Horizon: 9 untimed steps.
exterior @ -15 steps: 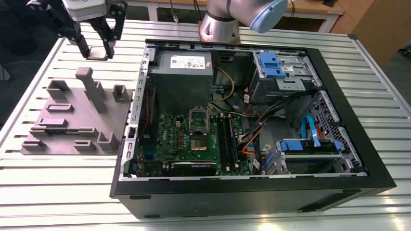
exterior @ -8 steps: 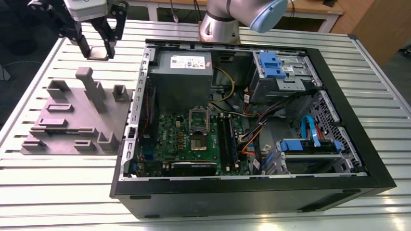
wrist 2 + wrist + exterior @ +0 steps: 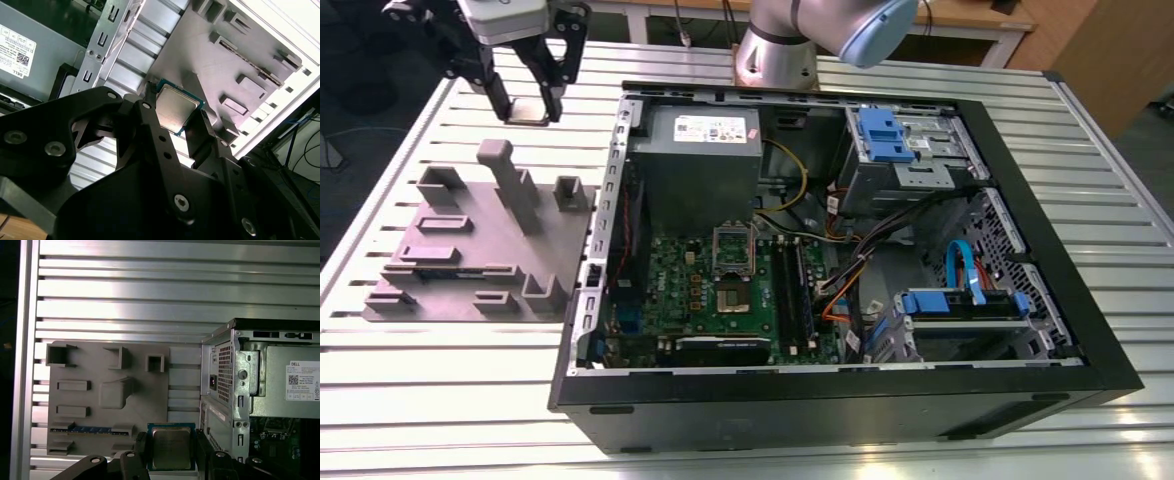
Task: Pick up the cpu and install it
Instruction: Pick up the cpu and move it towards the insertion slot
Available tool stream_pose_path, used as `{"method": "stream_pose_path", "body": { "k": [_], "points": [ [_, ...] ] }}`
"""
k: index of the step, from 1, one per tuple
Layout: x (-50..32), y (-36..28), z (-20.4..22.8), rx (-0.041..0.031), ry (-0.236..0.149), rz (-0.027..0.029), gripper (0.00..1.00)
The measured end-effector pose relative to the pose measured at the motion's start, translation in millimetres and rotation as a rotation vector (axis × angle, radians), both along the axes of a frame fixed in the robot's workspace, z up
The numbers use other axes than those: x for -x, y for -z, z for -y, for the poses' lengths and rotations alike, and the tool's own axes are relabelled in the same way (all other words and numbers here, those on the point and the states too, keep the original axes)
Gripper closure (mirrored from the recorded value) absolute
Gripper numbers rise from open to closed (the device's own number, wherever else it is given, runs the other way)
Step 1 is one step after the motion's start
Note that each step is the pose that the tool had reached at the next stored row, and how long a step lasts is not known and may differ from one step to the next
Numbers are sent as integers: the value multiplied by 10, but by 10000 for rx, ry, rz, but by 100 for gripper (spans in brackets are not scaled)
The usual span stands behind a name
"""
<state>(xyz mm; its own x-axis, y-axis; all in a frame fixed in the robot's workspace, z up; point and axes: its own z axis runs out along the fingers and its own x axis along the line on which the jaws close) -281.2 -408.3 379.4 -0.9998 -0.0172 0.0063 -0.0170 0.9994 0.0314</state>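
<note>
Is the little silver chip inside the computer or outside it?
Outside: the gripper holds the cpu near the grey tray, beside the computer case.

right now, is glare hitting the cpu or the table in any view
In the second wrist view the small square cpu with a shiny silver-grey metal top shows a pale sheen, not washed out; in the first wrist view the ribbed aluminium table carries bright bands; in the exterior view its near edge glares white.
</note>
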Motion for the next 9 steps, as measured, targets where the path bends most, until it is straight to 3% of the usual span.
{"method": "stream_pose_path", "body": {
  "k": [9],
  "points": [
    [-24, 0, 0, 1, -1, -1, 53]
  ]
}}
